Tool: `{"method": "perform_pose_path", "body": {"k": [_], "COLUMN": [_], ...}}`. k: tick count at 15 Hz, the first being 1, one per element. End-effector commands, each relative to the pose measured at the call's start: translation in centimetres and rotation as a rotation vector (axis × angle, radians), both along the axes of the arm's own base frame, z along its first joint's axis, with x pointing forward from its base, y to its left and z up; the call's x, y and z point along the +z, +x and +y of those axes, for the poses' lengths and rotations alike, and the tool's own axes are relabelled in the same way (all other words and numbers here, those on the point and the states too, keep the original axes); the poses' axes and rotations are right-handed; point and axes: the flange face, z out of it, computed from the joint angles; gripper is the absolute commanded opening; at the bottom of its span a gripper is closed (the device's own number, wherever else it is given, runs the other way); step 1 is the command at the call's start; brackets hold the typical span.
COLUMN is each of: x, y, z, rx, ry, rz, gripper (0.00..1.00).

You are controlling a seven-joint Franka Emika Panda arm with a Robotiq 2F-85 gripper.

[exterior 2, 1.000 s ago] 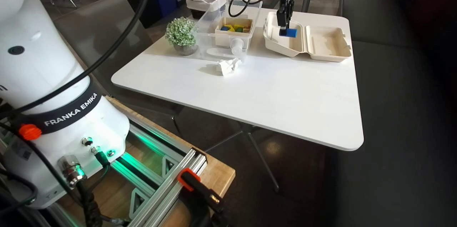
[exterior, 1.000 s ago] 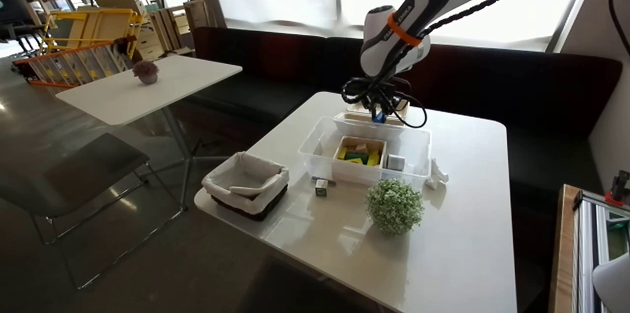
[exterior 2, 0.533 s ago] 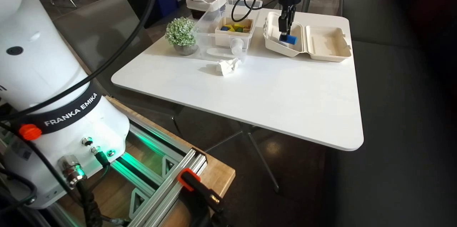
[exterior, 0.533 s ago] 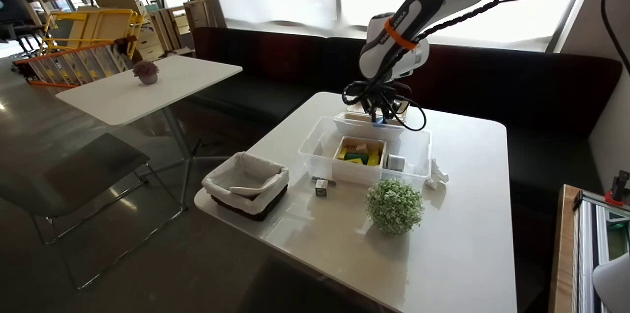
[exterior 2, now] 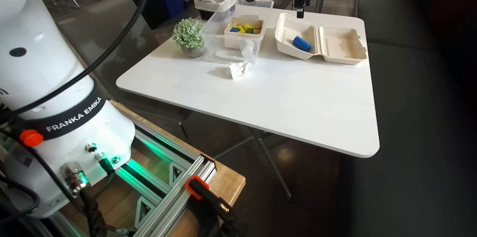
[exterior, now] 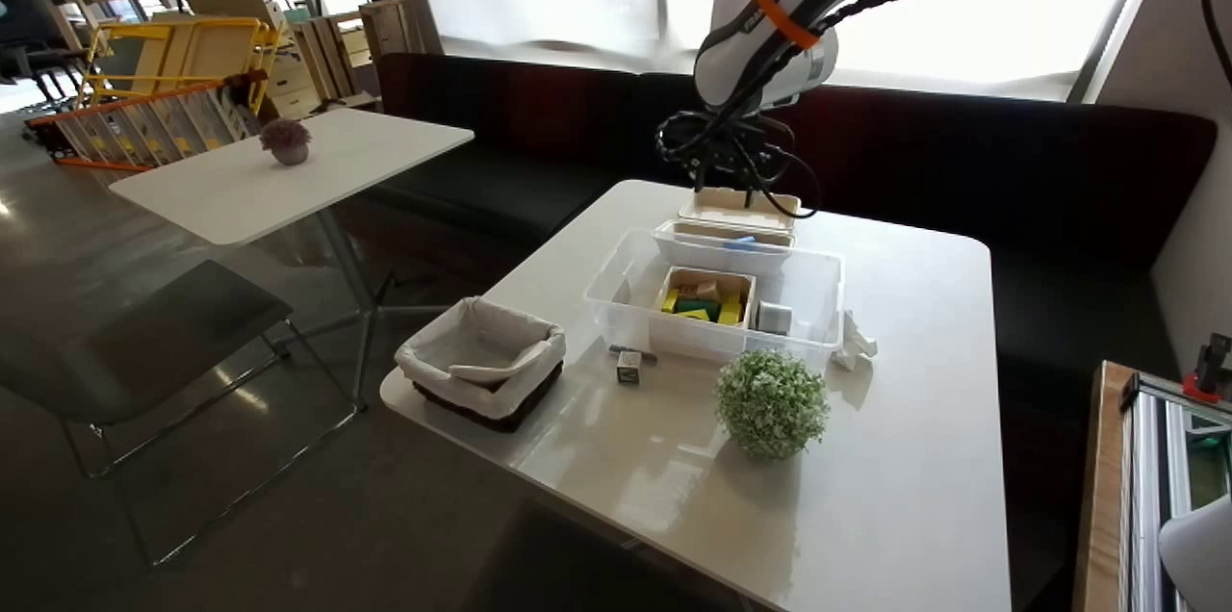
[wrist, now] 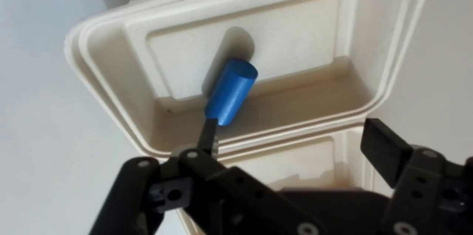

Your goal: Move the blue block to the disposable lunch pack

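The blue block, a short cylinder, lies on its side inside the disposable lunch pack. It rests at a slant, one end on the raised floor panel. In an exterior view the beige pack stands unfolded, and the blue block is in the compartment nearer the bin. My gripper is open, its fingers wide apart with nothing between them. It hangs above the pack, clear of the block; in the wrist view one fingertip just overlaps the block's lower end. In an exterior view the gripper is over the pack's far part.
Beside the pack stands a clear plastic bin containing a wooden box of coloured pieces. A potted plant, a lined basket, crumpled paper and a small cube are also on the table.
The gripper went down into the pack with the blue block, opened and let it go. It has since risen away, leaving the block lying in the pack.
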Motion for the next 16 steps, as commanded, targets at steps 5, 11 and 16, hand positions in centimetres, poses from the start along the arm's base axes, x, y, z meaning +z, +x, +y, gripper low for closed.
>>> {"method": "perform_pose_path", "body": {"k": [5,11,16], "x": [6.9,8.4,8.8], "y": [-3.8,-4.6,-5.8], "z": [1.1,0.7,1.2], "rx": [0.244,0.355,0.393], "ry": [-0.073,-0.078,-0.070], "rz": [0.040,0.040,0.046], "gripper": [1.00,1.00,1.00]}}
